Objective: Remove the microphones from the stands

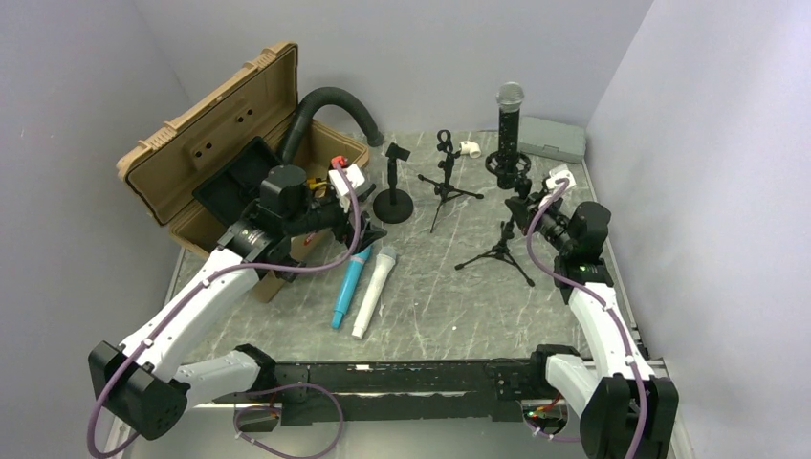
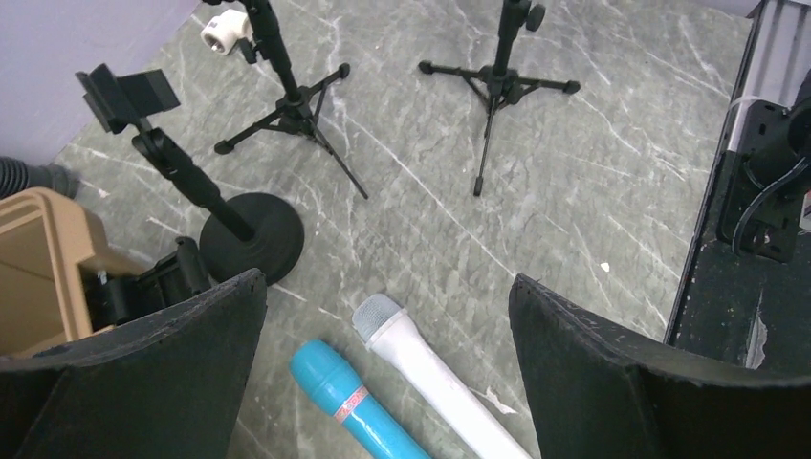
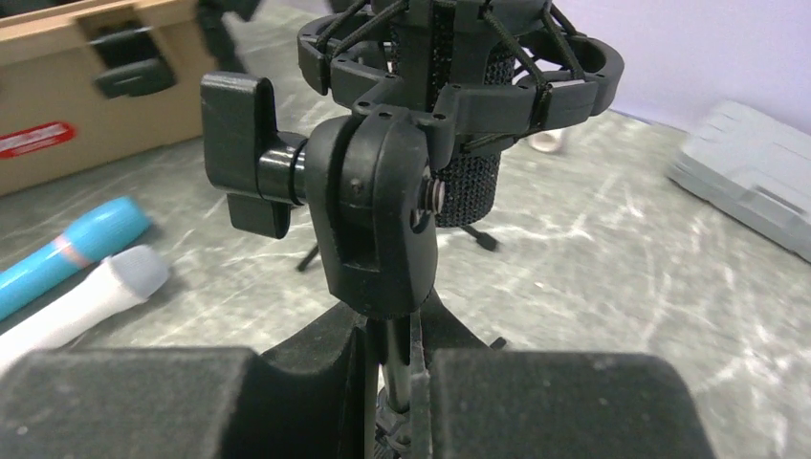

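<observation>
Right side of desk, toward the far right corner: the microphone (image 1: 510,120) stands upright, silver head on top, seated in the cradle (image 3: 459,57) at the top of a tripod stand (image 1: 499,251).

Right gripper (image 3: 397,402) is clamped on the stand's thin pole, just below the swivel joint. We read this as a brace: held low, the stand cannot tip or slide when the microphone is lifted. The microphone is directly above this gripper, apart from it, with joint and cradle between.

Left gripper (image 2: 387,287) hangs with its jaws wide apart and nothing between them, left of the desk's centre, beside the tan case (image 1: 206,124) in the far left corner. Below it a blue microphone (image 1: 350,282) and a white microphone (image 1: 375,289) lie flat side by side, heads toward the far edge. We judge this is the hand free to pull; the task's microphone is well apart from it, toward the right edge.

Between the two grippers stand a round-base stand (image 1: 393,201) and a second tripod (image 1: 445,182), neither holding a microphone.
</observation>
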Robot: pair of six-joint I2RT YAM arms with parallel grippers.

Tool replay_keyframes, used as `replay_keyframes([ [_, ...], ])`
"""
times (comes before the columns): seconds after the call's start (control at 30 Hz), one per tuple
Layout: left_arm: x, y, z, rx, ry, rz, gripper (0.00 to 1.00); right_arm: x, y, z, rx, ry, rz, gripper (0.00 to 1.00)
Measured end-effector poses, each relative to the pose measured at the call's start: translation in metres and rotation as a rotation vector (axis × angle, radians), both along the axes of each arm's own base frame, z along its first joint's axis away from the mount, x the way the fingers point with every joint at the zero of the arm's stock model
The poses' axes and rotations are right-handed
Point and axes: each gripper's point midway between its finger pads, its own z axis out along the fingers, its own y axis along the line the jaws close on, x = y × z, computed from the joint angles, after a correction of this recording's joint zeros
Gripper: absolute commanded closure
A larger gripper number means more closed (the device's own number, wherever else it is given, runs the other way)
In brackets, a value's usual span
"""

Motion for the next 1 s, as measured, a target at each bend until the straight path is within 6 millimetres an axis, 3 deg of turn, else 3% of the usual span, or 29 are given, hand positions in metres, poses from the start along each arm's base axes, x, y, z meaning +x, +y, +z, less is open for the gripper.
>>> replay_keyframes([
  [0.23,0.002,-0.014,0.008,-0.043,-0.033,-0.068,0.01,-0.025,0.04,-0.001,0.043,-0.052,0.25,1.0],
  [0.47,0.003,-0.023,0.02,-0.083,-0.08,-0.117,0.01,-0.059,0.101,-0.002,0.047,-0.055,0.537,1.0],
  [0.6,0.003,-0.028,0.034,-0.128,-0.12,-0.134,0.01,-0.073,0.126,-0.003,0.035,-0.047,0.672,1.0],
  [0.77,0.006,-0.038,0.052,-0.189,-0.147,-0.169,0.01,-0.081,0.14,-0.003,0.013,-0.029,0.788,1.0],
  [1.0,0.017,-0.056,0.066,-0.264,-0.124,-0.221,0.01,-0.088,0.143,-0.003,-0.02,-0.022,0.866,1.0],
])
